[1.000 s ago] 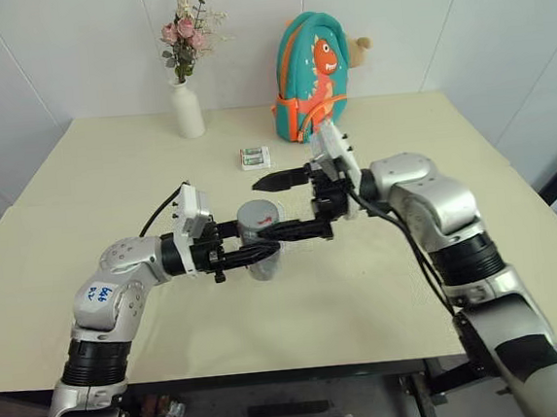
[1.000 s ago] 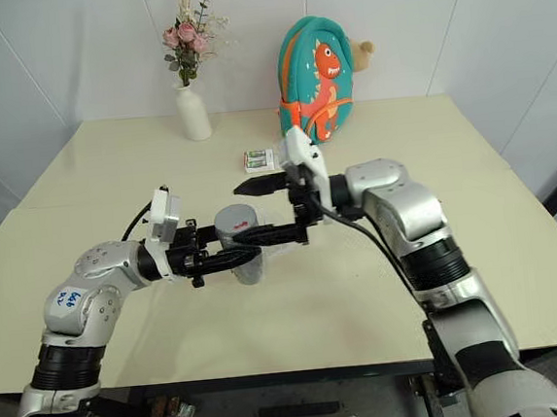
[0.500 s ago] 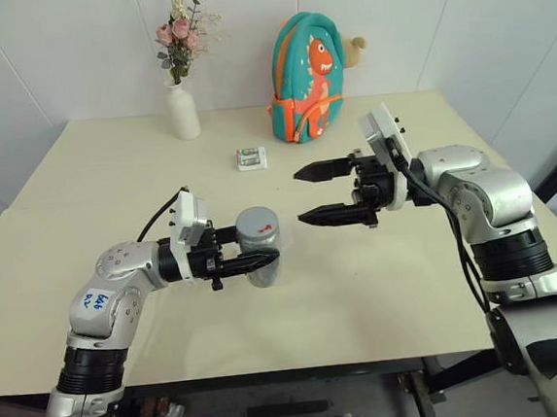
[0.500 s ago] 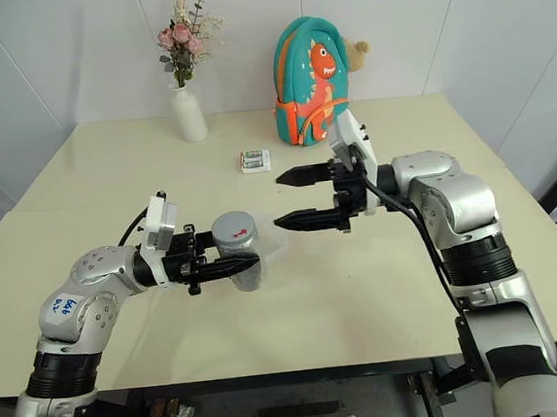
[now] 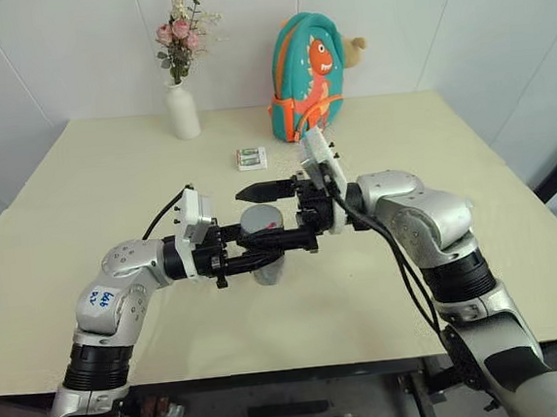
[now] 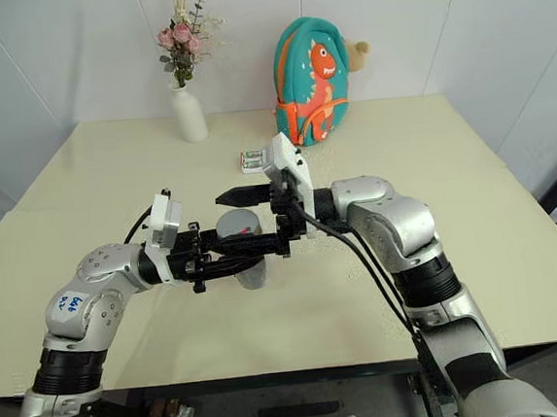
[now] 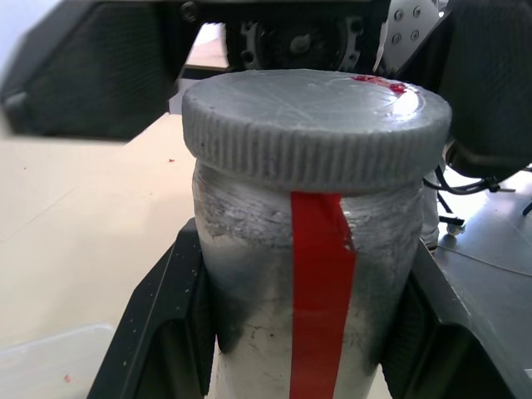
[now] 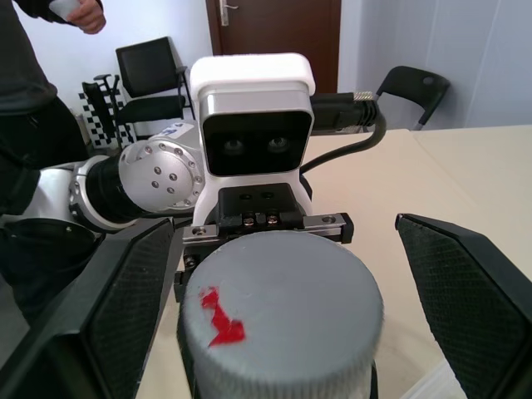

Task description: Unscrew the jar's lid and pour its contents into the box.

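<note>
The jar was held raised above the worktop, well in front of the teal backpack, and was pinched around its body by the left end effector, apparently so that it could not turn. The right end effector was spread wide, one finger on either side of the lid and apart from it, judged ready for unscrewing. Illegible blue writing was seen on a white sticker on the left arm; a red stripe was seen on the jar.
</note>
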You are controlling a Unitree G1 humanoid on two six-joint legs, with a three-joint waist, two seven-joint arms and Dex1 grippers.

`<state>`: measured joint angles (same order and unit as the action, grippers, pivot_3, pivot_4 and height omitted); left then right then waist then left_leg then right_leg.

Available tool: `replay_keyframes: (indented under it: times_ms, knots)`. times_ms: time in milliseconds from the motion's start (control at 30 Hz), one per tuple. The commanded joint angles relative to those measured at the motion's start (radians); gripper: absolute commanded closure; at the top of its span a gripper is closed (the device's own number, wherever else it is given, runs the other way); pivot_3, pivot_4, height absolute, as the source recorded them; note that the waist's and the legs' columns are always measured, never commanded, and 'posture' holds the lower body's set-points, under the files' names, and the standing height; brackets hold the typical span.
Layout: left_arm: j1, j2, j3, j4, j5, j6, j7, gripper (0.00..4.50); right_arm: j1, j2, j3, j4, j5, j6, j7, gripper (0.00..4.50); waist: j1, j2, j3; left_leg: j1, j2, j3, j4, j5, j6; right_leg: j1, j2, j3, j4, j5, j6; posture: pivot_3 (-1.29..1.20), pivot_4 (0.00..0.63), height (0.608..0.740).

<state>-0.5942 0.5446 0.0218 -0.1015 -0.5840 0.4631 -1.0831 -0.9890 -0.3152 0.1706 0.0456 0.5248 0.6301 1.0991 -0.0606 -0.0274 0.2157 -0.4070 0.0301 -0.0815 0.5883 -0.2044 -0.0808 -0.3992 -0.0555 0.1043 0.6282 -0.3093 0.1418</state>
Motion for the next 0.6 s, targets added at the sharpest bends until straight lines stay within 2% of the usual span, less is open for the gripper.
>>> replay_keyframes:
  times_ms: [33, 400, 600]
  knots:
    - [-0.02, -0.005, 0.012, -0.026, -0.014, -0.011, 0.003, 2.47, -0.045, 0.013, -0.015, 0.028, -0.021, -0.05, -0.007, 0.01, 0.001, 0.0, 0.0, 0.0, 0.0, 0.0, 0.0, 0.0, 0.0, 0.0, 0.0, 0.0, 0.0, 0.0, 0.0, 0.0, 0.15, 0.74]
    - [-0.001, 0.003, 0.02, -0.036, -0.02, -0.011, 0.014, 2.47, -0.028, -0.084, -0.066, 0.068, -0.024, -0.081, 0.042, 0.01, 0.002, 0.0, 0.0, 0.0, 0.0, 0.0, 0.0, 0.0, 0.0, 0.0, 0.0, 0.0, 0.0, 0.0, 0.0, 0.0, 0.15, 0.74]
    - [-0.009, 0.001, 0.031, -0.03, -0.035, -0.007, 0.018, 2.47, 0.009, -0.202, -0.123, 0.099, -0.008, -0.074, 0.082, 0.01, 0.005, 0.0, 0.0, 0.0, 0.0, 0.0, 0.0, 0.0, 0.0, 0.0, 0.0, 0.0, -0.001, 0.0, 0.0, 0.0, 0.15, 0.74]
